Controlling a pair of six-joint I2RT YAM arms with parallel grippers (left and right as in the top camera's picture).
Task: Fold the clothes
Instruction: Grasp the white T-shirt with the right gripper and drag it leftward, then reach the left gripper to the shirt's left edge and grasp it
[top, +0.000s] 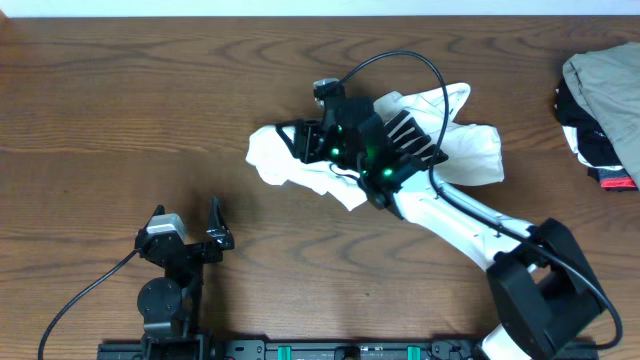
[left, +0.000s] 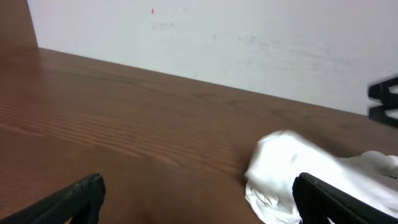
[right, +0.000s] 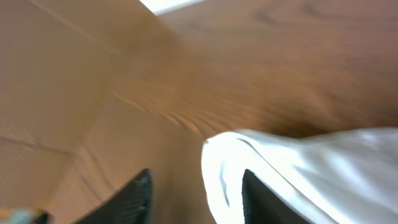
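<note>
Shirt (top: 470, 150) lies crumpled mid-table (top: 100, 100). Right gripper (right: 196, 193) sits at its left end, jaws apart and empty above the cloth. Left gripper (top: 187, 216) rests wide open, well apart. Risk: a hem snagged on a finger would drag the cloth and bunch it further.

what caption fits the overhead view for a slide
Crumpled white T-shirt under the right gripper; left gripper open, apart; other clothes heaped at the frame's edge.
</note>
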